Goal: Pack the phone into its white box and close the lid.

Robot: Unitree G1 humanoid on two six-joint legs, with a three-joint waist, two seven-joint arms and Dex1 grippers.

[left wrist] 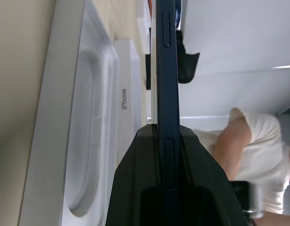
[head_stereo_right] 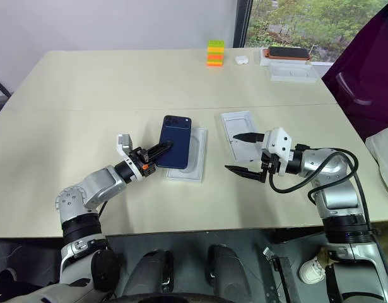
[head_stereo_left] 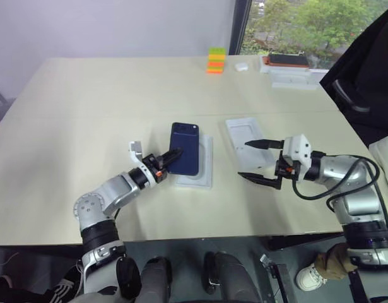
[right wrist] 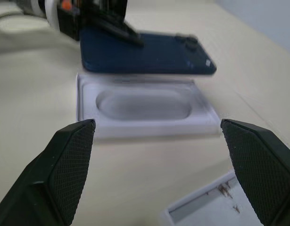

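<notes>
Phone held over the box base, lid waiting to the right

Your table [head_stereo_left: 86, 113] is roomy. Carry the phone [head_stereo_left: 184, 148], pinched edge-on by the left gripper [head_stereo_left: 170, 158] above the box base, slightly right over the recess; keep it level and lower it squarely. The right gripper [head_stereo_left: 260, 161], fingers spread wide, hovers over the lid's near end: move it clear.

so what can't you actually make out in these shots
- Phone screen side: faces down in both eye views, edge-on in the left wrist view.
- White piece with an oval recess under the phone: partly covered by the phone in the eye views.
- Open white tray: its near end sits behind the open right gripper.
- Small items at the table's far edge: too small to identify.
</notes>
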